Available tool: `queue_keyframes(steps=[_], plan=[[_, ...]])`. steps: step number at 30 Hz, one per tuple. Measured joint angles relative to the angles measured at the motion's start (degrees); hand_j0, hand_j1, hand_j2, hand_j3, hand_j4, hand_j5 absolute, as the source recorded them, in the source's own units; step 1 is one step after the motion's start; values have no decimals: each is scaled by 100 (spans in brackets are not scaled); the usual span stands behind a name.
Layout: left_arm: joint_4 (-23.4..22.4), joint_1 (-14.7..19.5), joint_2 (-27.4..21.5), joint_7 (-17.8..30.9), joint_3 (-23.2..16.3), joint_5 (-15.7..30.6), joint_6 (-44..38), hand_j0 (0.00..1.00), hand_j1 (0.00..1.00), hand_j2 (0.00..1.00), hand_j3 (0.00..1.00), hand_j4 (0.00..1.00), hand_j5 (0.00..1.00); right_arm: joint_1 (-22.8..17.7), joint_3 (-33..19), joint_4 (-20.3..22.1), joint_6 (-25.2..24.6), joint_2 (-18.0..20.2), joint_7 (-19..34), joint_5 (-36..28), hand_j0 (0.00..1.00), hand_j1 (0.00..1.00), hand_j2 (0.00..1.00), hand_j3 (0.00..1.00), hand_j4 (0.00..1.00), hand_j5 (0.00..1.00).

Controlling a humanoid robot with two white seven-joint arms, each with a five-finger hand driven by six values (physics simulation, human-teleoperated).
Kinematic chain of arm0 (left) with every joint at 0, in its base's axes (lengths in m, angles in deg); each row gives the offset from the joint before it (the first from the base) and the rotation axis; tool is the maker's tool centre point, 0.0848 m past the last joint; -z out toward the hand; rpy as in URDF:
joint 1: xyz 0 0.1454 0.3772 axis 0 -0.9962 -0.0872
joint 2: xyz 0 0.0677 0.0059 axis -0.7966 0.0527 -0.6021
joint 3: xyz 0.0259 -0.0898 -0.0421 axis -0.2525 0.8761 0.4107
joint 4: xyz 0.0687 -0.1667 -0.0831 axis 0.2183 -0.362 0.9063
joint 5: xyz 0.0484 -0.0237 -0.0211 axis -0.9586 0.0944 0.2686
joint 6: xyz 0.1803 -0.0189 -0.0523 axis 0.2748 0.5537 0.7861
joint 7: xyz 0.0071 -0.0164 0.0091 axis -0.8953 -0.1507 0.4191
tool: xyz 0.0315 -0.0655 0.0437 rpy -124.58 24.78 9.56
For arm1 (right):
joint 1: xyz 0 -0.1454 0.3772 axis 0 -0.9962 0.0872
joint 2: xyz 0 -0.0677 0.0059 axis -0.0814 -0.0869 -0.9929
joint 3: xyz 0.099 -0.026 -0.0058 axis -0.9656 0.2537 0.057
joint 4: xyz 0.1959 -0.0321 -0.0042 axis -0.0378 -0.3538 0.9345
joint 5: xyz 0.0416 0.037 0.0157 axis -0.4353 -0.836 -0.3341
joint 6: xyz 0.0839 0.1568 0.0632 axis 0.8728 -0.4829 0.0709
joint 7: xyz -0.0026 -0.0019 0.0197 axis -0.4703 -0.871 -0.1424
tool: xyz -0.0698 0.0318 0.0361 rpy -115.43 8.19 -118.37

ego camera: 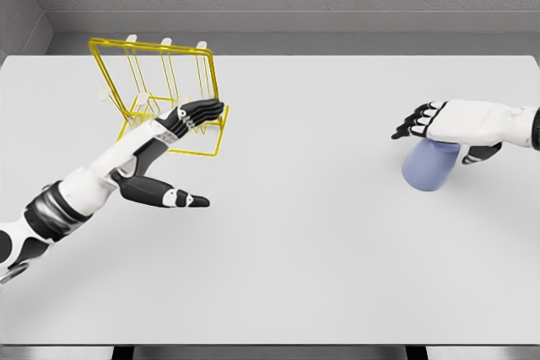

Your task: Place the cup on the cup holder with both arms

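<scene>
While the right robot hand (439, 128) hangs over the right part of the white desk (287, 242), the cup (430, 166) stands directly under its palm. The cup is pale blue and its long axis is close to vertical, only a little tilted. Its narrower end is up, partly hidden by the palm, and its wider, rounded end is down on the desk. Whether the wide end is the open mouth I cannot tell, because it faces the desk. The four dark fingers (413, 124) of this robot hand are stretched out to the left, past the cup, and the thumb shows just to the right of it; they do not close around the cup, and I cannot tell if the palm touches it.

The left robot hand (181, 137) is far from the cup, on the other side of the desk. Its fingers are straight and spread and it holds nothing. Its fingertips (209, 110) lie at the right side of the yellow cup holder (152, 61), which stands upright just behind this robot hand, with its white-tipped pegs on top.
</scene>
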Motion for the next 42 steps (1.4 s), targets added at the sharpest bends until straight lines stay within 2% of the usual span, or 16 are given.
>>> queue_keyframes(steps=[8, 12, 15, 19, 23, 33, 37, 42], plan=[[0, 9, -171, 233, -376, 63, 1, 100, 100, 100, 100, 100, 100, 0, 102, -117, 0, -46, 1, 41, 100, 100, 100, 100, 100, 100], [0, -18, -148, 264, -398, 257, 1, 100, 100, 100, 100, 100, 100, -9, 118, -124, -3, -48, 2, 102, 82, 82, 82, 82, 82, 82], [-1, 0, -129, 495, -403, 570, -192, 100, 100, 100, 100, 100, 100, -9, 117, -122, -19, -49, -4, 94, 76, 76, 76, 76, 76, 76], [0, 26, -115, 1026, -402, 950, -696, 100, 100, 100, 100, 100, 100, -9, 110, -112, -43, -49, -8, 85, 71, 71, 71, 71, 71, 71], [-1, 26, -64, 1338, -380, 1089, -1106, 100, 100, 100, 100, 100, 100, -9, 106, -101, -53, -48, -14, 88, 68, 68, 68, 68, 68, 68], [-48, 17, 399, 1389, -241, 1314, -1485, 100, 100, 100, 100, 100, 100, -9, 101, -94, -49, -41, -3, 103, 58, 58, 58, 58, 58, 58], [-268, 9, 705, 1343, -118, 1326, -1746, 100, 100, 100, 100, 100, 100, -9, 89, -90, -29, -39, 15, 131, 53, 53, 53, 53, 53, 53], [-515, 17, 823, 1329, -46, 1334, -1836, 100, 100, 100, 100, 100, 100, 70, 49, -38, -4, -26, 11, 171, 53, 53, 53, 53, 53, 53]])
